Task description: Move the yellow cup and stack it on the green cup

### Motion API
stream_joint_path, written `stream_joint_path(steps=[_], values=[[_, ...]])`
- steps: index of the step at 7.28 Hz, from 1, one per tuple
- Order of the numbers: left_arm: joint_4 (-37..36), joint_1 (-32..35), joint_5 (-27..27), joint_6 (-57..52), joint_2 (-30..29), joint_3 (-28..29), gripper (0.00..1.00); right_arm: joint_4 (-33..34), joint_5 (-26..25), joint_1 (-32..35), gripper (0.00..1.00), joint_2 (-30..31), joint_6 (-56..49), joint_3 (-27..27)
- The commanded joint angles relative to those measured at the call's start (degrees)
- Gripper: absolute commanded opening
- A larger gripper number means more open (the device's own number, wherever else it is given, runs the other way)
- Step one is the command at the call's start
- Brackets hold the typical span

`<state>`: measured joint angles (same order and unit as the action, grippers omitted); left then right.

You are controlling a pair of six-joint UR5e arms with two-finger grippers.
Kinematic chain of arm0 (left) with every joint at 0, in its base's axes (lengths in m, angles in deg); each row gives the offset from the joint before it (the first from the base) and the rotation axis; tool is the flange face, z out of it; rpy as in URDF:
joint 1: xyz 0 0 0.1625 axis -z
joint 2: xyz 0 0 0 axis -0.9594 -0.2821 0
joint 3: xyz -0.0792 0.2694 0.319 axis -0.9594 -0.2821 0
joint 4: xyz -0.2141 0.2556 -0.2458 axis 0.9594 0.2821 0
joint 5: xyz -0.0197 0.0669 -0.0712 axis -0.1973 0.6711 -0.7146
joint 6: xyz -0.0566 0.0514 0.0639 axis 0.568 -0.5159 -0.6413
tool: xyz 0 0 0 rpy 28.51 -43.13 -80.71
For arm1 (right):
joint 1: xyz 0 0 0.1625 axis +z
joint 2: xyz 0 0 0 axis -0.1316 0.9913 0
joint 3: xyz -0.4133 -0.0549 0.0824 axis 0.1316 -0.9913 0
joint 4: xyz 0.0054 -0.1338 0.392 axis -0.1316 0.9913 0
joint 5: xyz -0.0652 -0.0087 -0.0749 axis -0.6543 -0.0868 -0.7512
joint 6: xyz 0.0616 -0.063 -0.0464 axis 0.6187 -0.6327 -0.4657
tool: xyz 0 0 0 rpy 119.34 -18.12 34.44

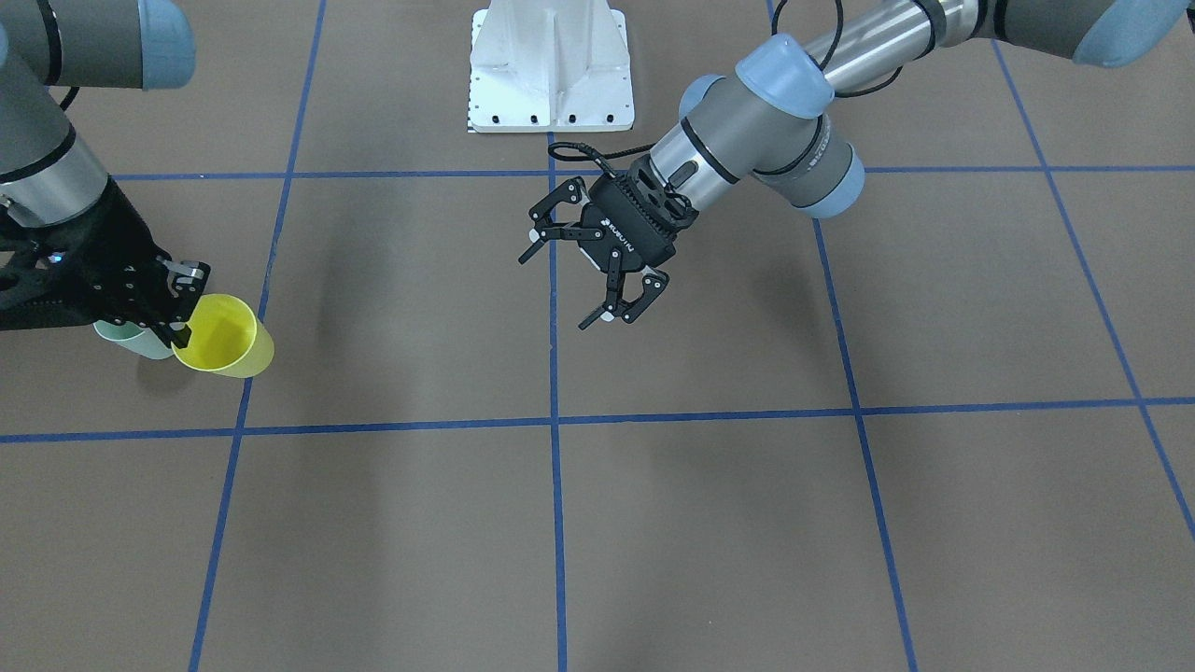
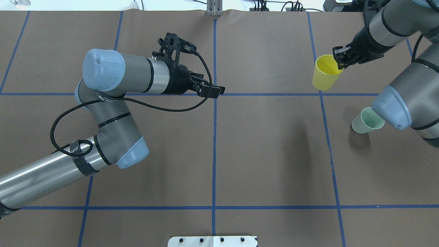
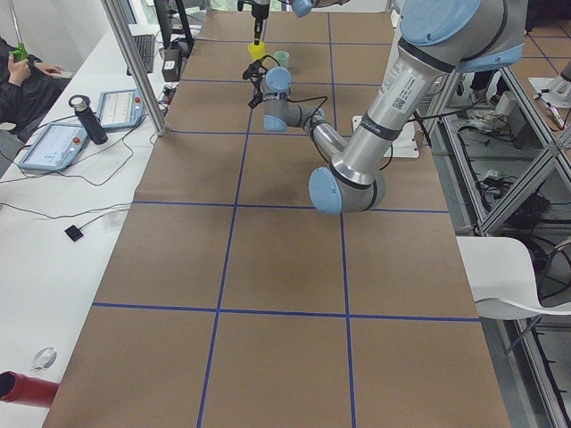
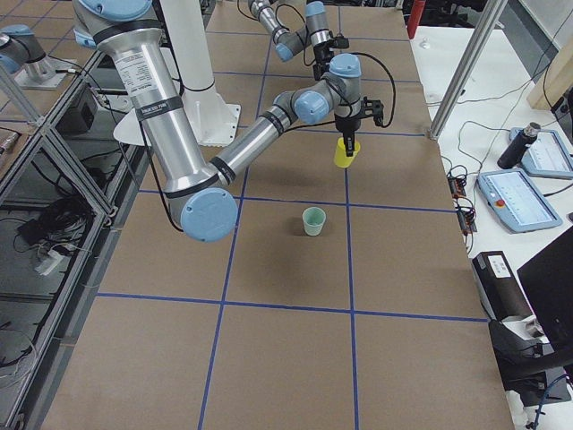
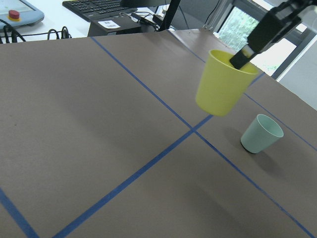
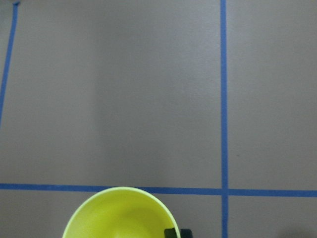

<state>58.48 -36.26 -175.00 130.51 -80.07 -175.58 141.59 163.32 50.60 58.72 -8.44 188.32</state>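
Front view: right tool (image 1: 184, 301) clamped on the rim of the yellow cup (image 1: 229, 338). Left tool (image 1: 558, 291) spread wide, holding nothing.
Overhead: green cup (image 2: 366, 121) upright on tabletop (image 2: 267, 154), apart from the yellow cup.
Left wrist: yellow cup hangs clear above the tabletop.

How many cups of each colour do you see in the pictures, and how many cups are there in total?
yellow cup: 1, held off the table in the jaws of the right gripper
green cup: 1, standing on the table
Total: 2 cups
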Motion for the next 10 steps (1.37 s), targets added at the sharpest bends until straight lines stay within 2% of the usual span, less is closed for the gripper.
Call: stream_joint_path(steps=[1, 2, 3, 5, 10], values=[[-16.7, 1.7, 0.0, 0.0, -0.2, -6.9, 1.0, 0.2, -1.8, 0.6, 0.0, 7.9, -2.8, 6.6], [-24.2, 2.5, 0.1, -0.2, -0.4, -9.8, 1.0, -0.3, -3.3, 0.6, 0.0, 10.9, -4.5, 8.3], [-31.4, 3.0, 0.1, -0.4, -0.7, -11.9, 1.0, -3.4, -4.3, 0.6, 0.0, 14.3, -4.8, 8.4], [-40.6, 5.3, 0.3, -0.9, -2.0, -13.0, 1.0, -16.7, -4.4, 0.6, 0.0, 23.1, -5.2, 7.4], [-40.9, 5.7, 1.3, -1.1, -1.7, -12.7, 1.0, -17.5, -2.4, 0.5, 0.0, 23.8, -5.5, 3.9]])
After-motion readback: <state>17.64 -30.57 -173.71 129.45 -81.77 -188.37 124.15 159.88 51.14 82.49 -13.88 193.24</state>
